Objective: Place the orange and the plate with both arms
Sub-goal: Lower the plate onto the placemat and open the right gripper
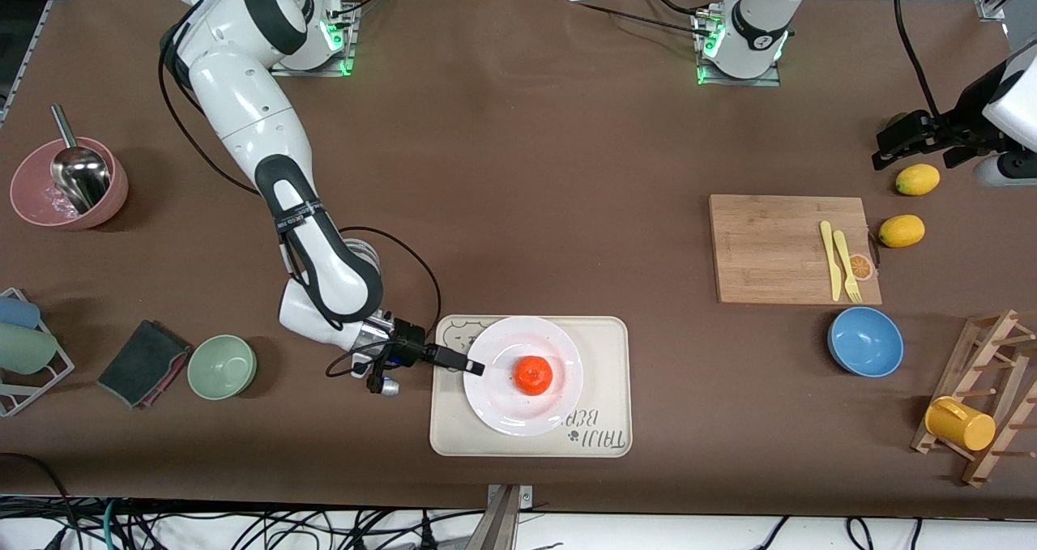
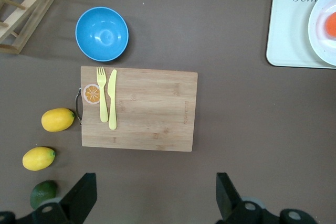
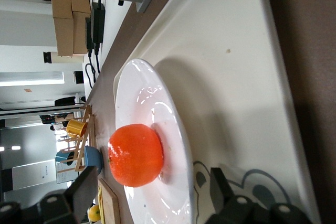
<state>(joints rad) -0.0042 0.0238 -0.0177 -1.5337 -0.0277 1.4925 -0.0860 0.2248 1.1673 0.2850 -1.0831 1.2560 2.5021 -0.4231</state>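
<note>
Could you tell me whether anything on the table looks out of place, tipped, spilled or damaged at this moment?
Nothing stands out. The orange sits upright on the plate, and the plate lies flat on the beige tray. The open right gripper is at the plate's rim; the open left gripper waits above the lemons.

Two lemons [image 1: 917, 179], three bowls [image 1: 865, 341], one orange [image 1: 533, 374], one plate [image 1: 523, 347].

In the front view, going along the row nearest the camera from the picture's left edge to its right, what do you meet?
Cup rack → grey cloth → green bowl → right gripper → orange on plate on tray → blue bowl → yellow mug.
</note>
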